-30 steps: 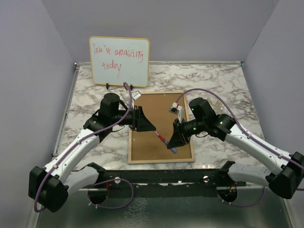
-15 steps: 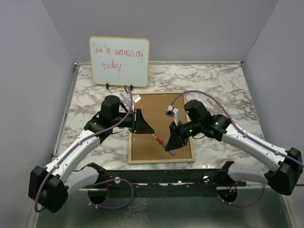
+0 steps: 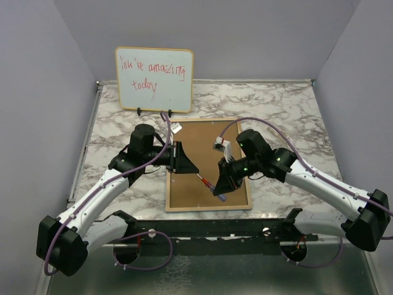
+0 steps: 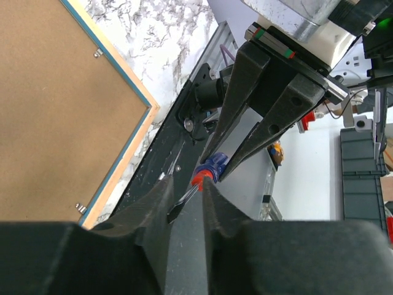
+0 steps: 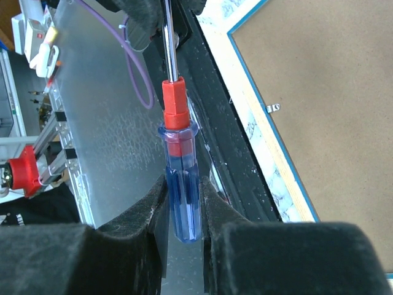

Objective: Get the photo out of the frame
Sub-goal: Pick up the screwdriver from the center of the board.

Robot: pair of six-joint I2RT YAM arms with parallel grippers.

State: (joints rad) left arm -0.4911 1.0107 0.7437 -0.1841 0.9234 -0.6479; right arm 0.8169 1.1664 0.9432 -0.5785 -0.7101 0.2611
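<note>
The frame (image 3: 206,136) lies face down mid-table, brown backing board up, with a pale wood and blue rim. It also shows in the left wrist view (image 4: 61,110) and the right wrist view (image 5: 325,92). The photo is hidden under the board. My right gripper (image 3: 221,190) (image 5: 183,190) is shut on the blue handle of a screwdriver (image 3: 207,180) (image 5: 178,153), held above the frame's near part. My left gripper (image 3: 195,167) (image 4: 184,193) has its jaws a little apart around the screwdriver's metal tip (image 4: 178,209).
A small whiteboard (image 3: 153,78) with red handwriting stands at the back left. Small metal clips (image 4: 97,54) (image 5: 273,108) sit along the board's edge. A black rail (image 3: 215,227) runs along the table's near edge. Grey walls enclose three sides.
My right gripper has barely moved, with the screwdriver's tip between the left fingers. The left arm has barely moved.
</note>
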